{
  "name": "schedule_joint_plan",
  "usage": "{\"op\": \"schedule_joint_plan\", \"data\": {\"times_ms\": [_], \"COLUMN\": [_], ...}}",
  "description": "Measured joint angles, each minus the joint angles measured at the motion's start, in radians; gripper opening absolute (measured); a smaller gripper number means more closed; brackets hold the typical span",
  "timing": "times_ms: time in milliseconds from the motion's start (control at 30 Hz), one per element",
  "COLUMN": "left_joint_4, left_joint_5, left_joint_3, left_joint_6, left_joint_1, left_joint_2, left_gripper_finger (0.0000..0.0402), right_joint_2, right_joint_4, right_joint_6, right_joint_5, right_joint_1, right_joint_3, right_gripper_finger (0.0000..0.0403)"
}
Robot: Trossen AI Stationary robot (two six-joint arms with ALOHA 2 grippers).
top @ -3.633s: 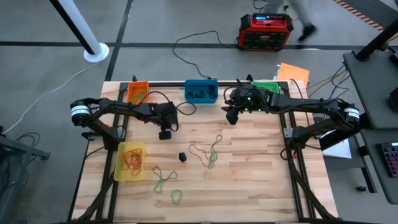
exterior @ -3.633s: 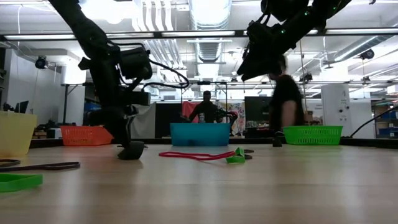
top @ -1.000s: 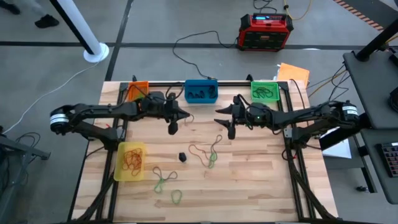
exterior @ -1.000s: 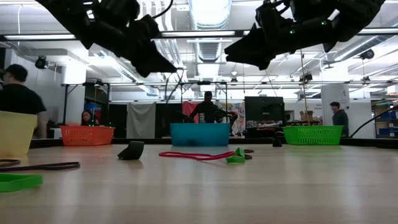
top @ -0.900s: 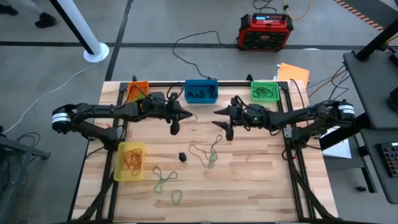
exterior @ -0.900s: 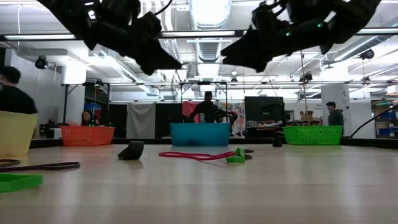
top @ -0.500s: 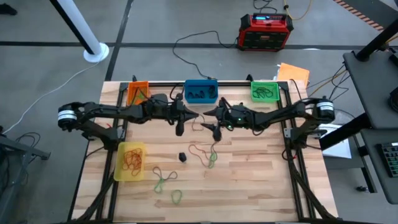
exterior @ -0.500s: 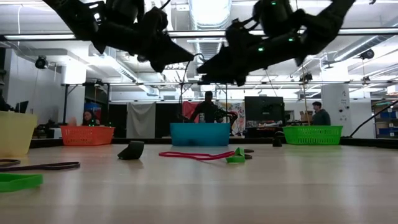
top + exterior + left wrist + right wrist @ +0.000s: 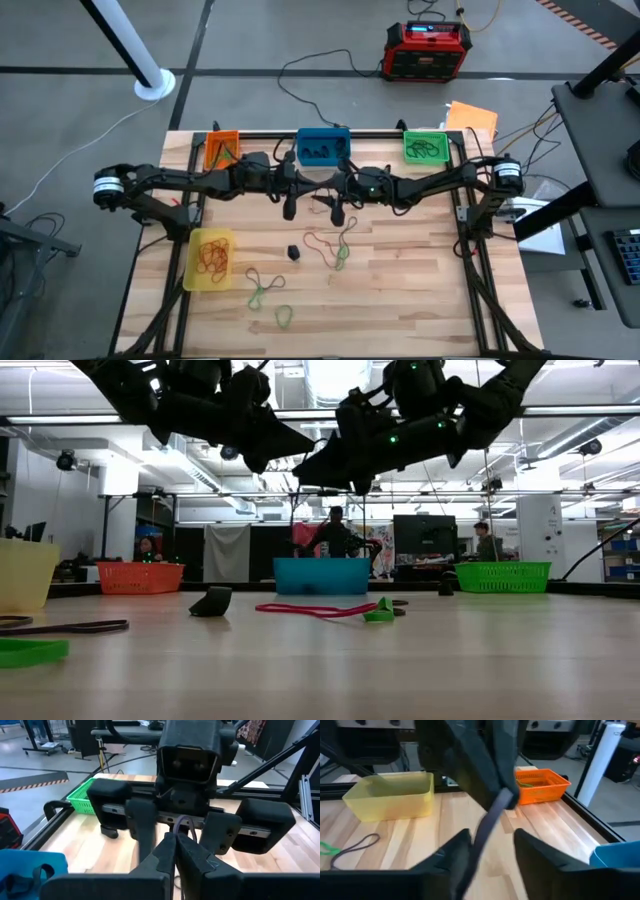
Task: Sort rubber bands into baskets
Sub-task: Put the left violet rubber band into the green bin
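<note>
From above, both arms are meeting over the table [image 9: 420, 300] just in front of the blue basket [image 9: 323, 146], which sits at twelve o'clock between the orange basket [image 9: 222, 147] and the green basket [image 9: 426, 146]; the yellow basket [image 9: 210, 259] is lying at about eight o'clock. Loose rubber bands [image 9: 335, 245] are resting near the table's centre, with more toward six o'clock. At table height, the left gripper [image 9: 290, 460] and right gripper [image 9: 305, 472] are hanging nose to nose, well above a red band [image 9: 310, 609] on the wood. Past the left wrist, its fingers [image 9: 192, 855] are pressed together on a dark band [image 9: 181, 826], apparently one rubber band, while the facing gripper's fingers are standing spread on either side. Past the right wrist, its spread fingers [image 9: 540, 852] are flanking the same strand.
</note>
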Motion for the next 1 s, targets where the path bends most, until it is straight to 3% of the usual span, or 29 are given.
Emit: {"op": "schedule_joint_plan", "data": {"times_ms": [200,367,567,700,867,933,1000], "left_joint_4": [0.016,0.003,-0.044,-0.131,-0.255,-0.286,-0.311], "left_joint_5": [-0.003,-0.004,-0.013,-0.063,-0.089,-0.089,-0.089], "left_joint_3": [0.0,0.0,0.0,0.0,0.0,0.0,0.0], "left_joint_6": [-0.013,-0.047,-0.05,-0.041,-0.023,-0.026,-0.039], "left_joint_1": [0.0,0.001,0.002,0.002,0.002,0.002,0.002], "left_joint_2": [0.0,-0.001,-0.006,-0.039,-0.108,-0.127,-0.146], "left_gripper_finger": [0.0001,0.0028,0.0109,0.0158,0.0196,0.0202,0.0205], "right_joint_2": [-0.001,-0.002,-0.014,-0.087,-0.165,-0.177,-0.182], "right_joint_4": [-0.002,-0.008,-0.075,-0.431,-0.992,-1.162,-1.285], "right_joint_6": [-0.03,-0.029,-0.015,-0.021,-0.01,0.004,0.013], "right_joint_5": [-0.009,-0.011,-0.011,0.056,0.387,0.474,0.497], "right_joint_1": [0.0,0.0,-0.003,-0.039,-0.122,-0.169,-0.234], "right_joint_3": [0.005,0.005,0.005,0.037,0.168,0.225,0.277], "right_gripper_finger": [0.0024,0.001,0.0009,0.0009,0.0009,0.0009,0.0009]}}
